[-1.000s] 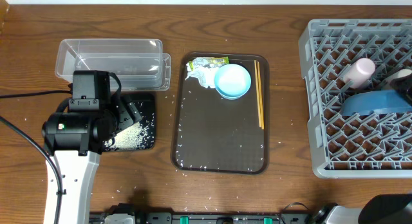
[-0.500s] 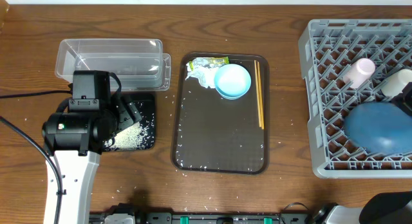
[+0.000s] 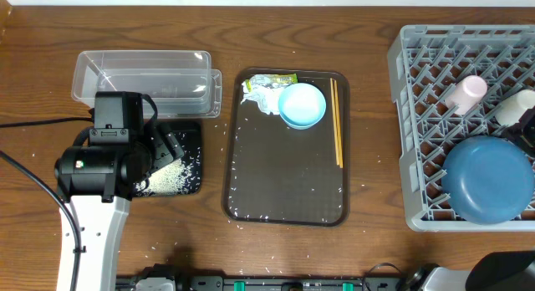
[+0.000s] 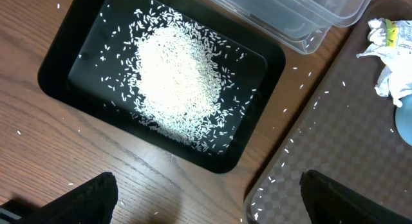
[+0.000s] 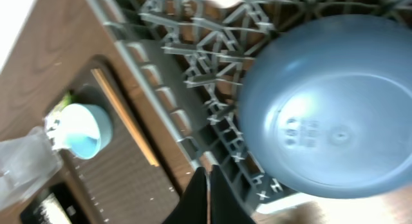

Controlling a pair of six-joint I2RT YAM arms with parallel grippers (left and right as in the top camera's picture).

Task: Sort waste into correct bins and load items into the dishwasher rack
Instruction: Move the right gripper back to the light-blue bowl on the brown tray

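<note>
Two jaws: left wide above rice heap (image 4: 172,79); right closed by smooth round plate (image 5: 328,108).

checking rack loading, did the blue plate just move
Yes. The blue plate dropped away from the pink cup toward the near edge of the rack.

My overhead looks straight down at the whole table (image 3: 42,32). Left wrist is close above the black tray (image 4: 61,73), right wrist above the dishwasher rack (image 5: 187,56); both include the serving tray (image 4: 341,147).
</note>
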